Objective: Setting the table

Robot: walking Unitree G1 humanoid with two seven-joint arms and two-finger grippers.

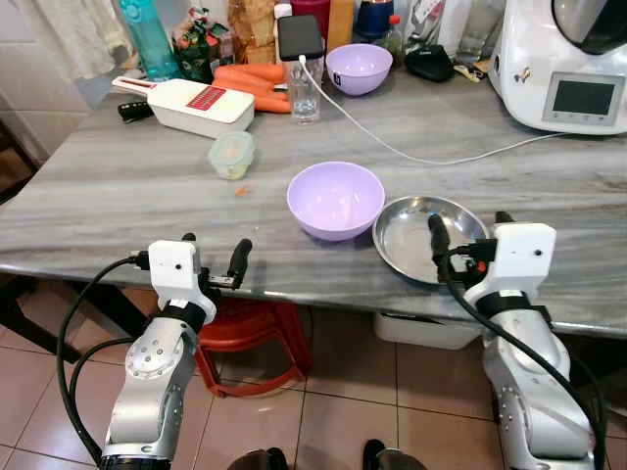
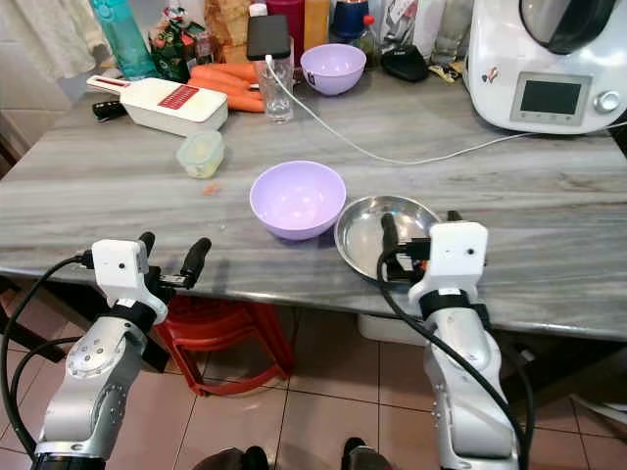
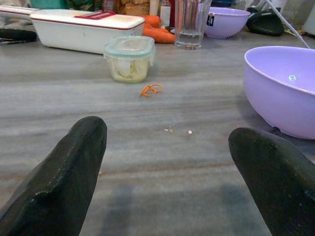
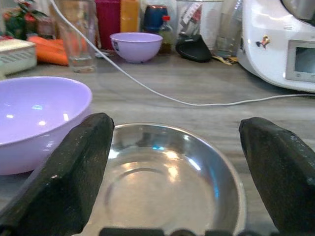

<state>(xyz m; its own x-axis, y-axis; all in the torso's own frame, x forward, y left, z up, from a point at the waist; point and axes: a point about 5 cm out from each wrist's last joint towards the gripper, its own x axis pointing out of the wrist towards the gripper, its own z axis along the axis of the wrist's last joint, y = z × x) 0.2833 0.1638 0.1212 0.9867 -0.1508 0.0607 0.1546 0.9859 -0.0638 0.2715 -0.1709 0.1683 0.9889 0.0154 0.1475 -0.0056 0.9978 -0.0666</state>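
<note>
A grey streaked table (image 1: 118, 196) spans mid-frame above a tiled floor (image 1: 343, 411) and red stool (image 1: 250, 333). At lower right, the right gripper (image 1: 468, 233) hangs spread wide, empty, over the steel bowl's (image 1: 411, 235) near rim. At lower left, the left gripper (image 1: 214, 253), released and empty, hovers at the table edge. The lilac bowl (image 1: 335, 199) touches the steel one. The left wrist view reveals an orange scrap (image 3: 150, 90) by the small lidded container (image 3: 130, 58).

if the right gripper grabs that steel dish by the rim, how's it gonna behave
The steel dish looks thin and shallow, so probably light and stiff. Its polished surface may let the fingers slip. It sits at the table edge, touching or nearly touching the purple bowl, so a push would likely slide it and nudge the bowl.
</note>
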